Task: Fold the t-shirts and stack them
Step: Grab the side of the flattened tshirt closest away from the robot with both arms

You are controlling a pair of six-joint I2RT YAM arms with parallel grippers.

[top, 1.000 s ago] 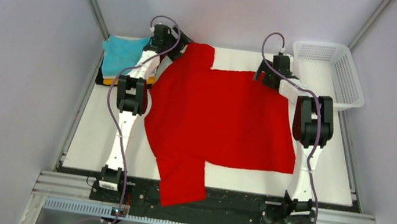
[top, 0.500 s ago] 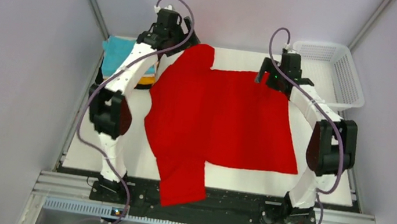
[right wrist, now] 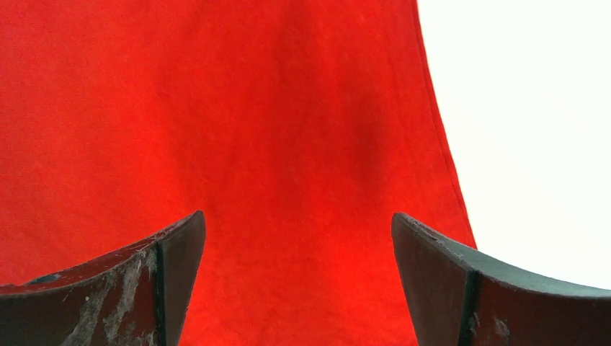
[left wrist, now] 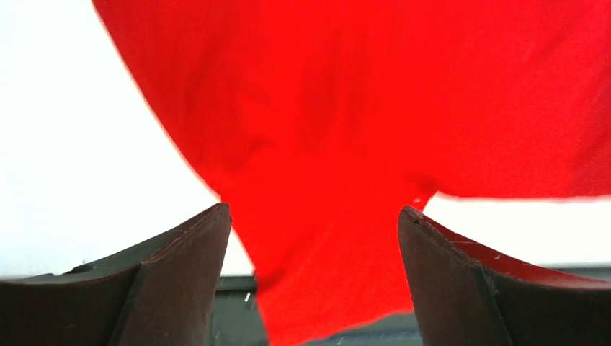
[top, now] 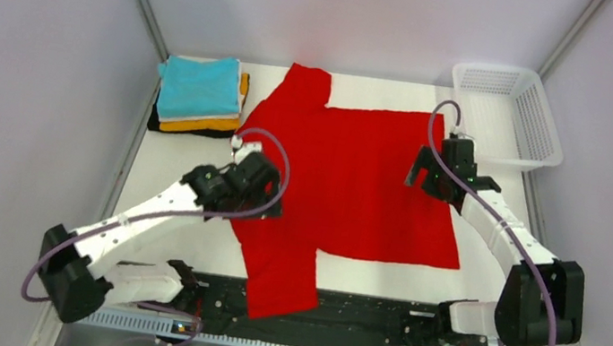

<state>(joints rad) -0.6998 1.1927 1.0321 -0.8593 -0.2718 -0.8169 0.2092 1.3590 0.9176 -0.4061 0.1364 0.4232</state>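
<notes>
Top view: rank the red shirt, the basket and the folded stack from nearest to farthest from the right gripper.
1. Red shirt: spread mid-table, directly under the open right gripper.
2. Basket: far right corner, beyond the gripper.
3. Folded stack: far left corner, across the shirt.

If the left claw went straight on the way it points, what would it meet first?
The red t-shirt: the open left claw aims at the cloth where the near sleeve joins the body. How far above it hangs is unclear.
</notes>
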